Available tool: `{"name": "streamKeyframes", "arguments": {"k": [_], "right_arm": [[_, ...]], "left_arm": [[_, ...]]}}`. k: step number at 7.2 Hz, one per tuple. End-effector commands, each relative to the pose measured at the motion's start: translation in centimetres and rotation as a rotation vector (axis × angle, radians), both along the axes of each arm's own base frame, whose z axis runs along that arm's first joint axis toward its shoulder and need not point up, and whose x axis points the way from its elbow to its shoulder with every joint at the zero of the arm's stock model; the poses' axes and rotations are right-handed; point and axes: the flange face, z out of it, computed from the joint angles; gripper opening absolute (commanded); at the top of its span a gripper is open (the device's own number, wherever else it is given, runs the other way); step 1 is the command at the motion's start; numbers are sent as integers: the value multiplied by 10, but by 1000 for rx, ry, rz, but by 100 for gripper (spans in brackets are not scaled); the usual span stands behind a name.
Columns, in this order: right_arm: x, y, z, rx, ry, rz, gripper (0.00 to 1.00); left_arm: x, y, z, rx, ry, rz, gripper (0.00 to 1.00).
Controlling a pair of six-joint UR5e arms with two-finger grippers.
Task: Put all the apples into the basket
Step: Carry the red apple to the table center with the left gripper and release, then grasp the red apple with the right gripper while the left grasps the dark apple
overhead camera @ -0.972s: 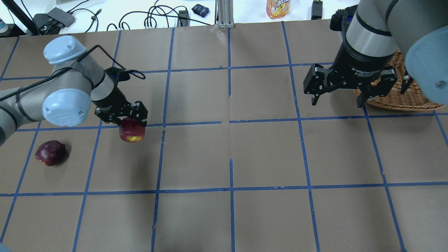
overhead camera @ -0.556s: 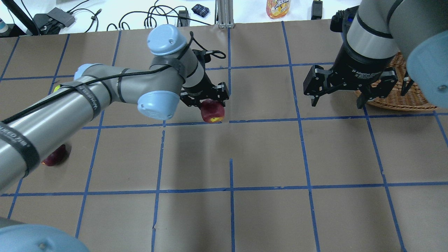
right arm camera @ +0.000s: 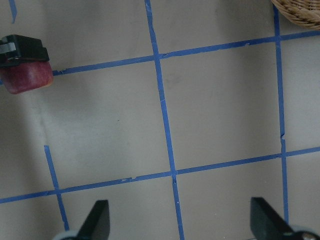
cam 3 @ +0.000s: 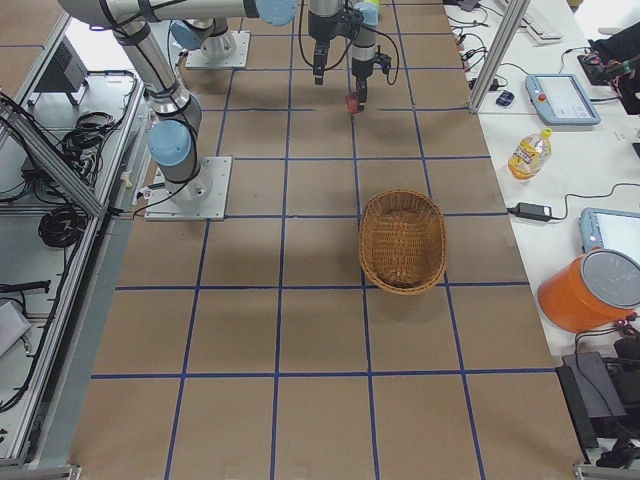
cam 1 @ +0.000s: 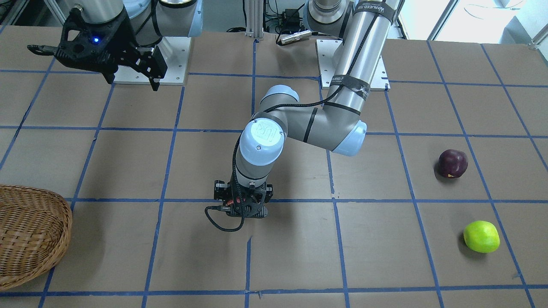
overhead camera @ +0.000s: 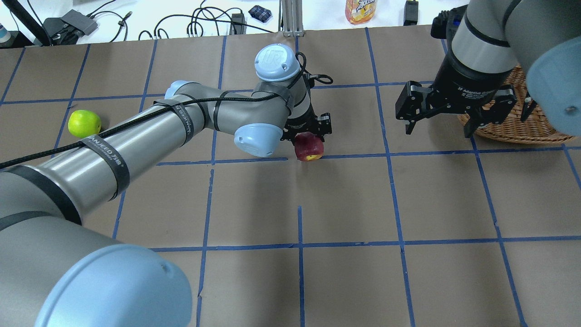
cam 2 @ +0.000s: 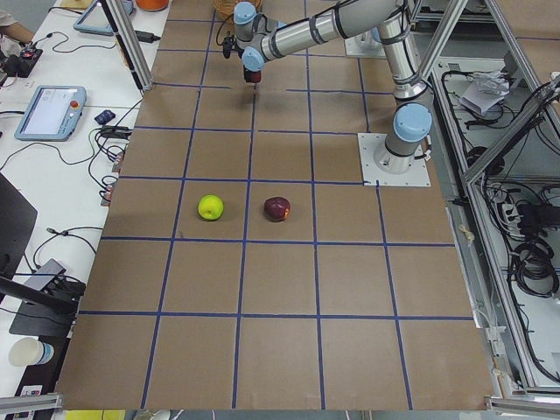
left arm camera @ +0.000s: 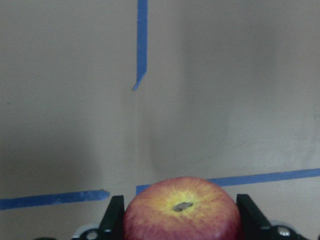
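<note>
Red, yellow-patched round apple [overhead camera: 309, 149] held across its sides by my left gripper [left arm camera: 180, 220]; I judge it firm, slick, bruisable. Right gripper [overhead camera: 437, 130], three o'clock, gapes wide.

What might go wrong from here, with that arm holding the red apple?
The left gripper pinches the round red apple from two sides only, so it may slip and roll. The right gripper, open, hangs between that apple and the basket, so the arms might bump if the left one goes straight across. The purple apple and green apple lie far from the basket, a long reach.
</note>
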Motion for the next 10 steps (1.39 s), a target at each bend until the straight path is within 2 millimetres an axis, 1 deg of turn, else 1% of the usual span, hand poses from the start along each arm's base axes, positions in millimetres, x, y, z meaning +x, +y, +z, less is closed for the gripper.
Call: {"name": "streamKeyframes", "arguments": {"k": [1, 2, 3, 4, 5, 6, 7, 8, 9, 10], "right_arm": [[0, -7, -4, -8, 0, -1, 100], [-1, -13, -10, -4, 0, -3, 100], [-6, -32, -34, 42, 7, -13, 100], [-14, -42, -43, 55, -8, -35, 100], [-13, -59, -44, -27, -14, -38, 100], [-8, -83, -67, -43, -28, -35, 100], [7, -98, -87, -41, -110, -22, 100], [43, -113, -102, -103, -192, 30, 100], [82, -118, -126, -103, -186, 99, 100], [111, -132, -162, -127, -149, 149, 100]], "left_arm": [[-7, -2, 5, -25, 2, 23, 100], [-5, -11, 33, -62, 13, 28, 100], [20, -22, 62, -78, 18, 45, 100], [84, -32, 96, -37, -6, 40, 100], [166, -34, 116, 76, -58, 21, 100], [252, -30, 132, 163, -134, 47, 100], [310, -18, 140, 250, -128, 60, 100], [367, -11, 144, 287, -192, 49, 100], [433, -3, 135, 323, -236, 11, 100], [485, 12, 114, 369, -193, -1, 100]]}}
